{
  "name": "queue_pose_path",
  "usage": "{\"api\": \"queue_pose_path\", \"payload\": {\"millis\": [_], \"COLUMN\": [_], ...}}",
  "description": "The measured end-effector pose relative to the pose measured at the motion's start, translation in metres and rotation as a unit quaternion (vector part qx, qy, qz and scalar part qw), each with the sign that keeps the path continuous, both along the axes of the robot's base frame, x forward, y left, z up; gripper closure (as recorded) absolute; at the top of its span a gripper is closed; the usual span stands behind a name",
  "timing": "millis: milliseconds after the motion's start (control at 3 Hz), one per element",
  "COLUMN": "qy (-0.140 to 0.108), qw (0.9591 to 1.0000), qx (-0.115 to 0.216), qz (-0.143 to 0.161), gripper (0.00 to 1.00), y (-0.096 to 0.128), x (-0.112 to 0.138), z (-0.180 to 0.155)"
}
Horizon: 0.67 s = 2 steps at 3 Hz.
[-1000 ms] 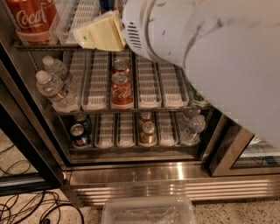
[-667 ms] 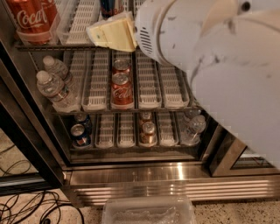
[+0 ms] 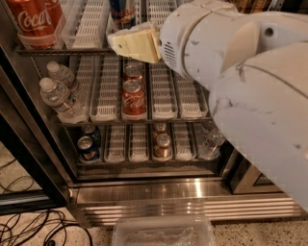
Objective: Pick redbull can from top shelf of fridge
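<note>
The redbull can point(image 3: 122, 10) stands in a lane of the top shelf point(image 3: 91, 26), cut off by the upper edge of the view; only its blue-and-silver lower part shows. My gripper point(image 3: 134, 44), cream-coloured at the end of the big white arm point(image 3: 226, 57), hangs just below and in front of the can, at the shelf's front edge. It covers the can's base. The fridge point(image 3: 192, 192) stands open, with its wire racks in view.
A large red Coca-Cola can point(image 3: 36, 19) stands at the top left. Water bottles point(image 3: 60, 96) and red cola cans point(image 3: 134, 93) fill the middle rack, small cans point(image 3: 89, 144) the lowest. A clear plastic bin point(image 3: 163, 233) and cables point(image 3: 29, 230) lie on the floor.
My gripper and arm have moved to the right along the top shelf's front, from below the redbull can to below and a little right of it. The cans have not moved.
</note>
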State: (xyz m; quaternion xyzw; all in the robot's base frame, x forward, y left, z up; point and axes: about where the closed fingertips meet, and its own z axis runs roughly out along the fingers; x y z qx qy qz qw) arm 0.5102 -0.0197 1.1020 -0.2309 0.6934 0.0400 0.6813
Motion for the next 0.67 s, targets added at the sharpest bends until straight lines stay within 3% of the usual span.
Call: {"api": "queue_pose_path", "payload": {"millis": [333, 667], "qy": [-0.01, -0.026], "qw": [0.9999, 0.9996], "qx": [0.0, -0.009], "qz": [-0.004, -0.009], "gripper": [0.0, 0.09], "y": [-0.0047, -0.0106], "x": [-0.0016, -0.0038], "z": [-0.0039, -0.0063]}}
